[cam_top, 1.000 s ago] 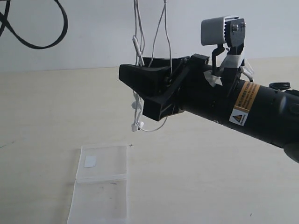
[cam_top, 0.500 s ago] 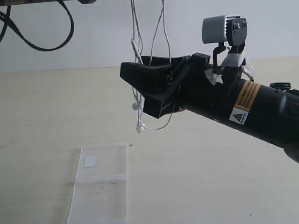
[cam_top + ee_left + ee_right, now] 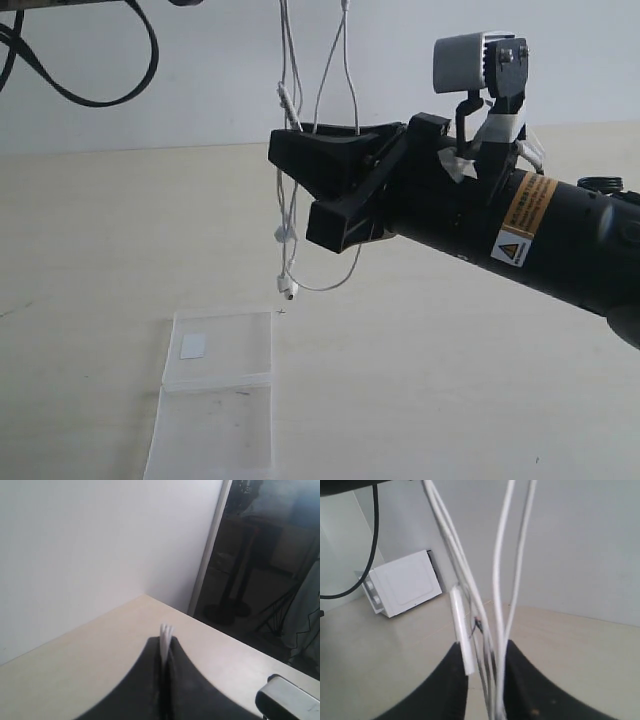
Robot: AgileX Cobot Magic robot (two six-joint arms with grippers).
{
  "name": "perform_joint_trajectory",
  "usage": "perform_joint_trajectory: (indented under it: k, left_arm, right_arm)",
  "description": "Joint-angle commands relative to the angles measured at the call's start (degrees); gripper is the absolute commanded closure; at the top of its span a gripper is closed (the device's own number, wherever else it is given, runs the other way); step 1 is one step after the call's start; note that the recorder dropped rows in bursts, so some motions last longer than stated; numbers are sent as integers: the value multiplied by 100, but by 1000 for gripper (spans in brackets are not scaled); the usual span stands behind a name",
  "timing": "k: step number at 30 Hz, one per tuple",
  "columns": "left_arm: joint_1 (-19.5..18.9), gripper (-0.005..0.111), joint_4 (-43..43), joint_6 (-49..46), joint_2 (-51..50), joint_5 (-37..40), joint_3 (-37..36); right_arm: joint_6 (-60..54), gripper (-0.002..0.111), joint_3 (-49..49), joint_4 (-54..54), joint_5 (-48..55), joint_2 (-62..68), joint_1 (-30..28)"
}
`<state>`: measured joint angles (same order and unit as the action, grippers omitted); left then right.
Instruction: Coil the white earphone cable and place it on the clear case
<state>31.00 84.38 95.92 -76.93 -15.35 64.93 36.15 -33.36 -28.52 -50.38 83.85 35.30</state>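
Note:
The white earphone cable [image 3: 283, 100] hangs in several strands from above the top of the exterior view. Its earbuds [image 3: 288, 290] dangle just above the table, close to the far right corner of the clear case [image 3: 222, 385]. The case lies flat and open, with its white sticker [image 3: 194, 345] on the far panel. My right gripper [image 3: 295, 190] is open around the strands [image 3: 500, 580], with the inline remote [image 3: 461, 630] beside one finger. My left gripper [image 3: 165, 640] is shut on the cable strands [image 3: 165, 630]; the exterior view does not show it.
A black cord [image 3: 100, 90] loops down at the top left. The beige table [image 3: 450, 380] stretches round the case. A white box [image 3: 402, 582] stands by the wall. Past the table edge is a dark area with stands [image 3: 240, 580].
The right gripper has stayed in place. The hanging strands have swung, and the earbud end now hangs lower, nearer the case.

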Motion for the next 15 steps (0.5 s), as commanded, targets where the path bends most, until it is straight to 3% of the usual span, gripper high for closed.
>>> perform_joint_trajectory:
  k: [1,4,15]
  left_arm:
    - [38,107,-86,24,-13,-44,35]
    - [38,107,-99,24,-13,-209,35]
    - [38,107,-108,-103,-13,-468,35]
  right_arm:
    - [1,70,-43,3,9,13,4]
    - [1,65,-43,3,9,13,4]
    - [1,65,-43,96,123,13,4]
